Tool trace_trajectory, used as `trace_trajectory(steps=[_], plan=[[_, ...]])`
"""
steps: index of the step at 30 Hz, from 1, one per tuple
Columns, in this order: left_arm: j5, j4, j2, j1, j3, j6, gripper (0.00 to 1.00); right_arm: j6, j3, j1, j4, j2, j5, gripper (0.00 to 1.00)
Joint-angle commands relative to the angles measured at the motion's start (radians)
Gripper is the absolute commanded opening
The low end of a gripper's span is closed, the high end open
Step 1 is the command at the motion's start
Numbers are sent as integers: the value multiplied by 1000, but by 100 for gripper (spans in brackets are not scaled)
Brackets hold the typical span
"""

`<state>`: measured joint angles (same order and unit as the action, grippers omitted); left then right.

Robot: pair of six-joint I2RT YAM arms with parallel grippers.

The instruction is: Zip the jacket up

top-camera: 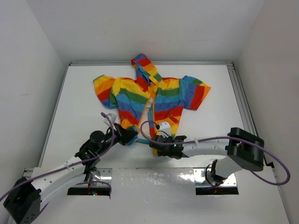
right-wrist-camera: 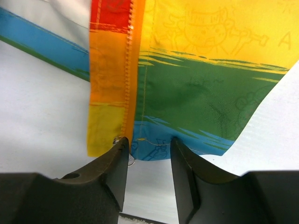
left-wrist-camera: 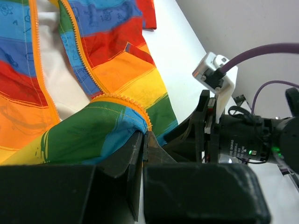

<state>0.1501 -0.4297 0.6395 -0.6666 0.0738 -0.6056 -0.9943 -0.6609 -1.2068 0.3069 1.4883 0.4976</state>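
The rainbow-striped jacket lies flat on the white table, hood away from me, front open with pale lining showing. My left gripper is at its bottom hem. In the left wrist view it is shut on the blue-green hem corner beside the orange zipper teeth. My right gripper is at the other panel's bottom edge. In the right wrist view it is open, its fingers straddling the blue hem. The left fingertip touches a small metal piece at the foot of the orange zipper trim.
The white table is boxed in by white walls on three sides. A metal rail runs along its right edge. My right arm's wrist and camera mount sit close beside the left gripper.
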Motion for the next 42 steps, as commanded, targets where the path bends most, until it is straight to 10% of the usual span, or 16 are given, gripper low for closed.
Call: trace_trajectory(steps=[1, 29, 42], plan=[[5, -49, -9, -2, 11, 6, 0, -26, 13, -4, -23, 29, 7, 41], [35, -95, 32, -2, 8, -3, 0, -24, 191, -5, -247, -115, -31, 0], [112, -106, 118, -2, 144, -62, 0, 207, 521, -4, -1094, -485, 120, 0]])
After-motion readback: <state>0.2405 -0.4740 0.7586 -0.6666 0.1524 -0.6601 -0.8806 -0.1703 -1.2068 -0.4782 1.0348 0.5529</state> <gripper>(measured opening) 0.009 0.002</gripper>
